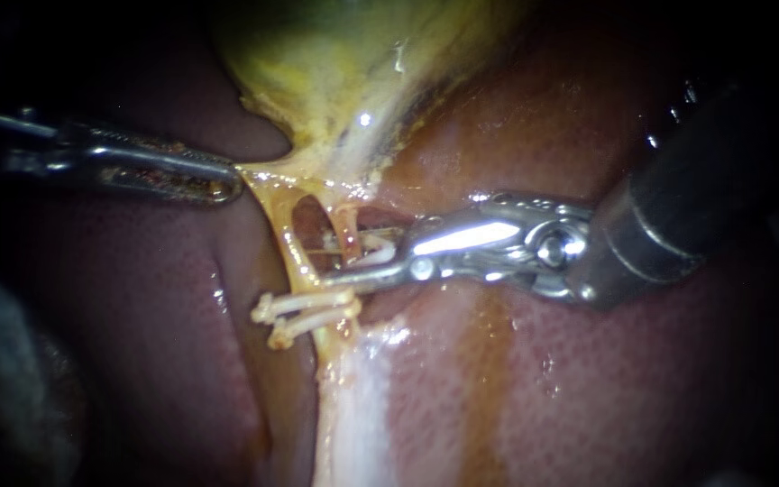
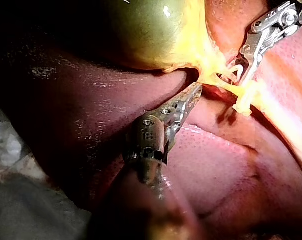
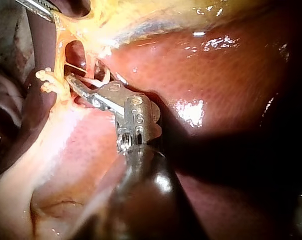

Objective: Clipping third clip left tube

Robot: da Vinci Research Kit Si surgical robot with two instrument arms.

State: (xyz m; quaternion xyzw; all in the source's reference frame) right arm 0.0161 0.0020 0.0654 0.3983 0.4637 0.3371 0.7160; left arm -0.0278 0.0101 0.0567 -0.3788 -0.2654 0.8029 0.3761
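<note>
The left tube (image 1: 283, 242) runs down from the yellow-green gallbladder (image 1: 344, 63) and carries two pale clips (image 1: 304, 308) low on it. My right instrument (image 1: 346, 267) comes in from the right. Its jaws are open and hold a white clip, and they reach past a second tube (image 1: 346, 230) to the left tube just above the two clips. My left instrument (image 1: 227, 183) is shut on the yellow tissue at the gallbladder's neck and holds it taut. In the right wrist view the open jaws (image 3: 77, 80) lie beside the clips (image 3: 47, 80). The left wrist view shows the gripping jaws (image 2: 195, 92).
The red-brown liver (image 1: 588, 379) surrounds the tubes on both sides. A pale band of tissue (image 1: 353, 406) runs down from below the clips. My right instrument's wide shaft (image 1: 678, 207) fills the upper right.
</note>
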